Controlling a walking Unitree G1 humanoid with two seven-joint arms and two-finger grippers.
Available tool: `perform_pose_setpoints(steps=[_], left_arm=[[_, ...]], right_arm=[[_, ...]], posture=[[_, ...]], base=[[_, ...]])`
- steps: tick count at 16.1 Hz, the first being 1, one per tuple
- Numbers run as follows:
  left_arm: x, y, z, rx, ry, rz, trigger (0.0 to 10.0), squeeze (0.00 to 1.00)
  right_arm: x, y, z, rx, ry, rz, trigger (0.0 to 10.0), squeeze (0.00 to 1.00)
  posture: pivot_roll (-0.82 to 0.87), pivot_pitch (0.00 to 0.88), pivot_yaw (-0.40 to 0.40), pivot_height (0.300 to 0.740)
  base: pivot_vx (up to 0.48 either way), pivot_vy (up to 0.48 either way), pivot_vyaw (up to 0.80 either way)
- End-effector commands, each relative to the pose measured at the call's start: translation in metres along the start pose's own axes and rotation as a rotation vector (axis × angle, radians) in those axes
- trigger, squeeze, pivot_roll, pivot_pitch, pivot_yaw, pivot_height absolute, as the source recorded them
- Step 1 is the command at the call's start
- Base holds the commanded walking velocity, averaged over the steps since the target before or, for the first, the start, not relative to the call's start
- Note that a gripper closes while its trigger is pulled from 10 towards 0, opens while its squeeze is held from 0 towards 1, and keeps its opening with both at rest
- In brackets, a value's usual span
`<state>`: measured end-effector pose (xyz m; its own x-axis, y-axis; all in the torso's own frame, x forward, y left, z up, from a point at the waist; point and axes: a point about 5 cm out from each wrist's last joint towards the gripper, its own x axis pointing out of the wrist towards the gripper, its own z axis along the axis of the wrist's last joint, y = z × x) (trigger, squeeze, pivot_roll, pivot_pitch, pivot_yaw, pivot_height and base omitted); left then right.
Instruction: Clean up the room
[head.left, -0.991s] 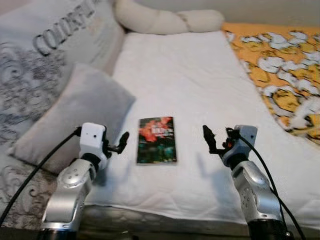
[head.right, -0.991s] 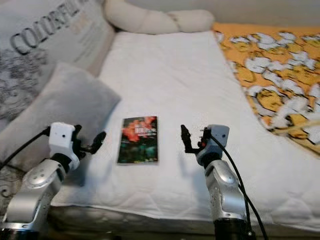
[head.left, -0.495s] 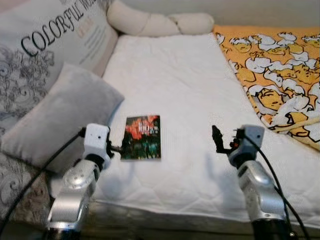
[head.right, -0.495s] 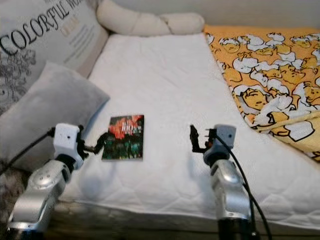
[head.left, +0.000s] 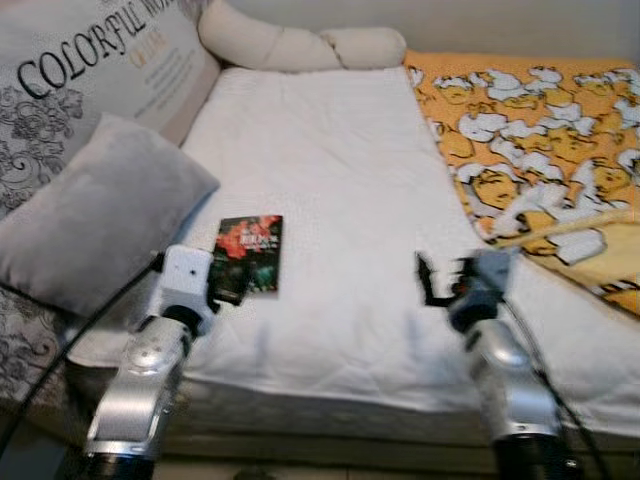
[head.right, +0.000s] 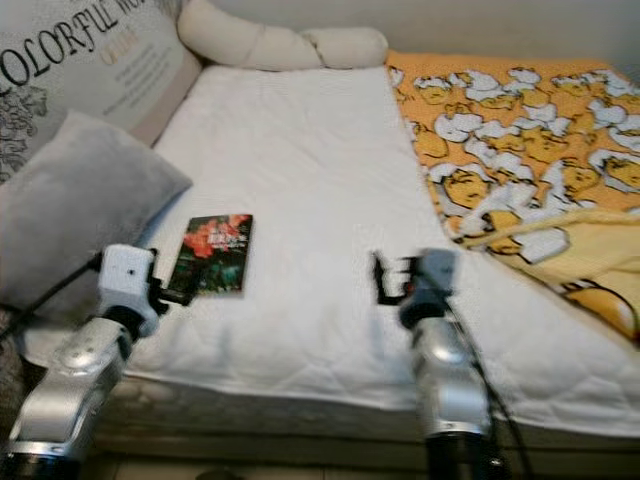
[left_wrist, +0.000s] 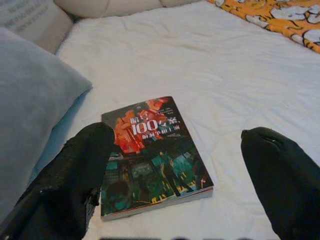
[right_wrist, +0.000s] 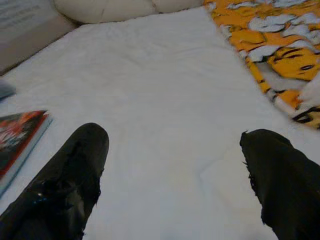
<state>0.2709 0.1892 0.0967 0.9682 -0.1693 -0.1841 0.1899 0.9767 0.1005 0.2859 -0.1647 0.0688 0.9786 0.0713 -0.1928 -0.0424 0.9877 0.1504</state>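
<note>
The left gripper (left_wrist: 170, 200) had been brought toward the dark paperback book with a red and green cover (head.left: 248, 253); a second earlier it was held off to the side. Its fingers (left_wrist: 75, 185) were spread wide, held in the air above the bed. No grasp was judged imminent. The book lay flat on the white quilted mattress (head.left: 330, 180), just beside the grey velvet pillow (head.left: 85, 225). The right gripper (head.right: 385, 280) was held wide open above bare mattress, well apart from the book. An orange cartoon-printed blanket (head.left: 530, 130) was bunched along the far side, and a cream knotted bolster (head.left: 300, 45) lay at the head. The pillow edge was judged the only likely obstruction to the left finger.
</note>
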Motion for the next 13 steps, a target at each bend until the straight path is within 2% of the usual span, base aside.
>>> perform_pose_setpoints(steps=[1,6,7,8,10,13], left_arm=[[0.0008,-0.0025,0.0000,0.001,-0.001,-0.006,10.0,0.00],[0.0003,-0.0036,-0.0007,0.007,-0.001,-0.012,10.0,0.00],[0.0003,-0.0034,-0.0004,0.008,-0.001,-0.012,10.0,0.00],[0.0002,-0.0032,-0.0003,0.010,-0.001,-0.012,10.0,0.00],[0.0005,-0.0034,-0.0008,0.012,0.000,-0.014,10.0,0.00],[0.0002,-0.0040,-0.0014,0.016,0.001,-0.020,10.0,0.00]], right_arm=[[-0.0010,-0.0074,0.0009,-0.015,-0.001,-0.028,10.0,0.48],[-0.0005,-0.0104,0.0019,-0.027,-0.012,-0.049,10.0,0.49],[-0.0003,-0.0097,0.0029,-0.039,-0.018,-0.040,10.0,0.51],[-0.0003,-0.0094,0.0045,-0.056,-0.028,-0.035,10.0,0.58],[-0.0005,-0.0111,0.0050,-0.057,-0.032,-0.048,10.0,0.64],[-0.0018,-0.0144,0.0035,-0.058,-0.031,-0.066,10.0,0.62]], posture=[[0.07,0.000,0.035,0.740],[0.07,0.000,0.036,0.740],[0.07,0.000,0.036,0.740],[0.07,0.000,0.036,0.740],[0.07,0.000,0.039,0.740],[0.06,0.000,0.045,0.740]], base=[[0.000,-0.296,0.00],[0.000,-0.295,0.00],[0.000,-0.296,0.00],[0.000,-0.307,0.00],[0.000,-0.309,0.74],[0.000,-0.309,0.70]])
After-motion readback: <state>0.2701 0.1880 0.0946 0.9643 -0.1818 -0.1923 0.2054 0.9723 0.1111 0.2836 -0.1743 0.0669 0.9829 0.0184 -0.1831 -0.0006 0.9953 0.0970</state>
